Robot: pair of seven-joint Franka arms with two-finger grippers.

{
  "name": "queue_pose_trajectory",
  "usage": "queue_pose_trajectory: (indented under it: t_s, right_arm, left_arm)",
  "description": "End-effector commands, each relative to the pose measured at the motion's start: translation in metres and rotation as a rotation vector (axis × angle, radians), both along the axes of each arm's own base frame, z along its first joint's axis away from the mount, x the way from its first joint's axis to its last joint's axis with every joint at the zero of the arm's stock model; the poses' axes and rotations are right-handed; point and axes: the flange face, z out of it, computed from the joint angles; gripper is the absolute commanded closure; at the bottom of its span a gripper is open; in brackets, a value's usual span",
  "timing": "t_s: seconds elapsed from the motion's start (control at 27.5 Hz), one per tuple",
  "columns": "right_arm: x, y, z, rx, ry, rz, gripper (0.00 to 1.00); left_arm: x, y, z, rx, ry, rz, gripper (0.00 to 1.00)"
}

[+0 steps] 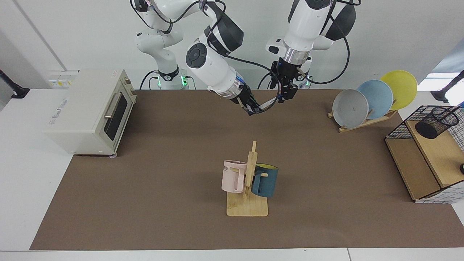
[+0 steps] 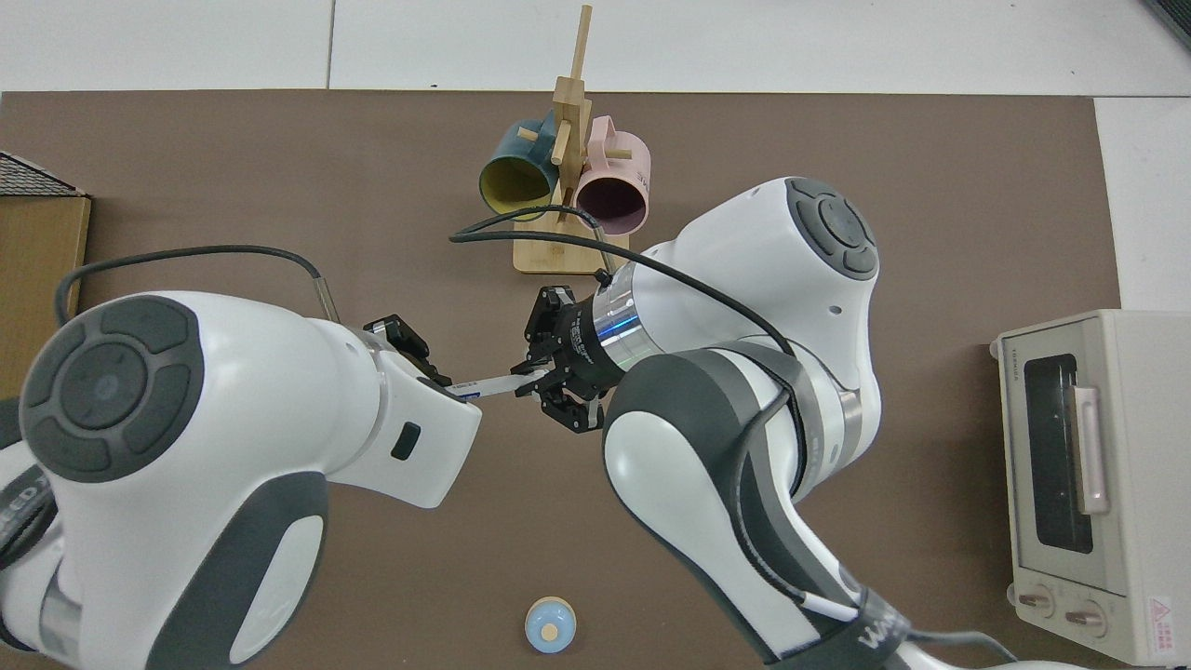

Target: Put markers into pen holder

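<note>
Facing view: nearest stand the pink mug and blue mug hung on a wooden rack, while the pen holder stands upright on the wire basket's wooden shelf, nothing visible inside. Farther back above the desk, the right tool grips the marker by its tail. The left tool is at its capped end; whether it grips there I cannot tell.

One marker. One pen holder. Two arms, two grippers: right gripper, left gripper. Two mugs: pink mug, blue mug. One mug rack. Three plates: grey plate, blue plate, yellow plate. One toaster oven. One wire basket. One small round blue object.
</note>
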Motion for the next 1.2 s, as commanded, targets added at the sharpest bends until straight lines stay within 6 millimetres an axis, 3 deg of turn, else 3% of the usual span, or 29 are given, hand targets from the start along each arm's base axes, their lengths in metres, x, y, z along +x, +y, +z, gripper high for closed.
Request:
queue_pose_trajectory:
  t_s: [0.0,0.18,0.25,0.33,0.36,0.44,0.55,0.76,0.95,1.17]
  right_arm:
    - [0.007,0.001,0.002,0.012,-0.005,-0.022,1.00]
    - [0.005,0.001,0.001,0.013,-0.009,0.002,1.00]
    - [0.005,0.000,0.000,0.012,-0.021,0.017,0.75]
    - [0.004,-0.002,0.003,0.017,-0.046,0.050,0.60]
    - [0.003,-0.003,0.002,0.017,-0.049,0.062,0.48]
    - [0.003,-0.008,0.000,-0.005,-0.047,0.075,0.00]
    - [0.001,-0.022,0.009,-0.095,-0.117,0.159,0.00]
    - [0.009,-0.076,0.031,-0.174,-0.240,0.359,0.00]
    - [0.017,-0.133,0.049,-0.262,-0.353,0.573,0.00]
    - [0.019,-0.206,0.079,-0.357,-0.454,0.842,0.00]
  left_arm:
    - [-0.007,-0.003,-0.003,-0.004,0.004,0.030,1.00]
    - [-0.010,-0.007,-0.002,-0.003,0.014,0.051,1.00]
    - [-0.011,-0.007,-0.002,-0.001,0.020,0.059,1.00]
    - [-0.012,-0.006,-0.002,0.001,0.021,0.063,1.00]
    - [-0.011,-0.006,-0.002,0.002,0.020,0.066,1.00]
    - [-0.011,-0.005,-0.002,0.004,0.021,0.070,1.00]
    - [-0.009,0.000,-0.004,0.011,0.032,0.093,1.00]
    - [-0.003,0.031,-0.005,0.078,0.074,0.271,1.00]
    - [0.013,0.083,-0.008,0.084,0.123,0.418,1.00]
    - [0.032,0.162,-0.011,0.068,0.157,0.557,1.00]
